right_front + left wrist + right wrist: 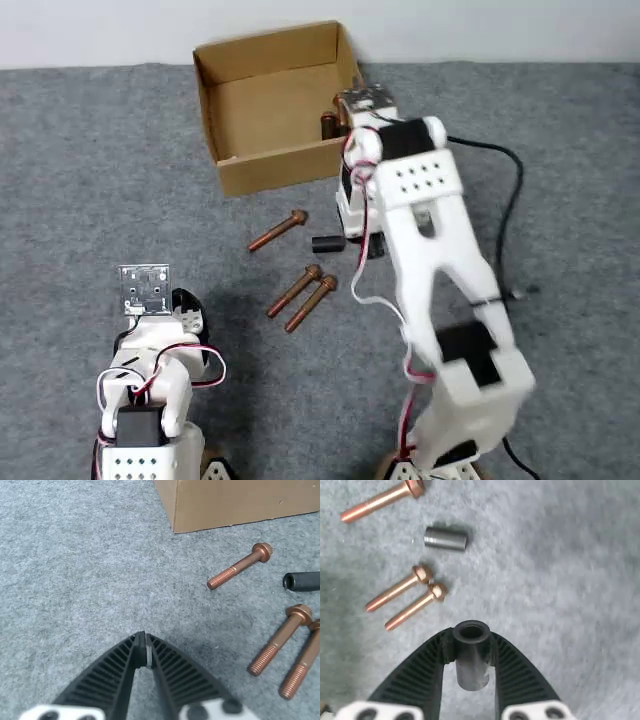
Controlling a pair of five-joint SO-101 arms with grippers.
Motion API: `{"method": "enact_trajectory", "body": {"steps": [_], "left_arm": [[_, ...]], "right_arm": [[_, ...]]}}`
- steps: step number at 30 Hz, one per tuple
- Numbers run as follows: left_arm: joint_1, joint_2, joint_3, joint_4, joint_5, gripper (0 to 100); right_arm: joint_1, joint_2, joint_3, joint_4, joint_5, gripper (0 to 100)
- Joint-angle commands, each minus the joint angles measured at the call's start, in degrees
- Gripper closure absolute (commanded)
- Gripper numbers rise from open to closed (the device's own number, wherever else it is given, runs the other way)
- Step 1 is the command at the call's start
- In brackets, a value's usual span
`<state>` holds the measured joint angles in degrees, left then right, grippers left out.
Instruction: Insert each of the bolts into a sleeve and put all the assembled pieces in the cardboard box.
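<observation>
Sleeve (471, 666) gripped by right pincer (471, 637) in its wrist view; left pincer (145, 644) clenched empty.

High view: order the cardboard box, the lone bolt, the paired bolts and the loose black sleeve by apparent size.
1. cardboard box
2. lone bolt and paired bolts: alike in length, so unranked
3. loose black sleeve
</observation>
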<state>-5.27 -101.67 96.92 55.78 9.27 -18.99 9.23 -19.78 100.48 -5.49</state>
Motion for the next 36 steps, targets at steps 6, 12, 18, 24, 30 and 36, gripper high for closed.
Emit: {"method": "enact_trajectory", "body": {"steps": [6,12,18,24,30,36], "left_arm": [[0.2,0.4,-0.3,0.4,0.0,99],[0.2,0.1,-0.4,-0.1,-2.8,99],[0.0,0.4,-7.6,4.4,-4.1,99],[0.1,4.2,-16.3,6.9,-4.3,100],[1.1,26.9,-29.2,6.5,-4.1,99],[8.2,49.7,-43.6,6.9,-4.4,99]], "right_arm": [[4.5,-23.6,17.9,-0.5,-10.2,99.1],[6.8,-37.1,33.6,-4.0,-12.5,99.1],[6.9,-53.9,49.6,-7.6,-12.6,99.1],[7.0,-66.8,60.2,-8.2,-14.9,99.1],[7.1,-74.5,64.9,-8.1,-16.0,99.1],[7.2,-80.0,68.9,-8.1,-16.0,99.1]]}}
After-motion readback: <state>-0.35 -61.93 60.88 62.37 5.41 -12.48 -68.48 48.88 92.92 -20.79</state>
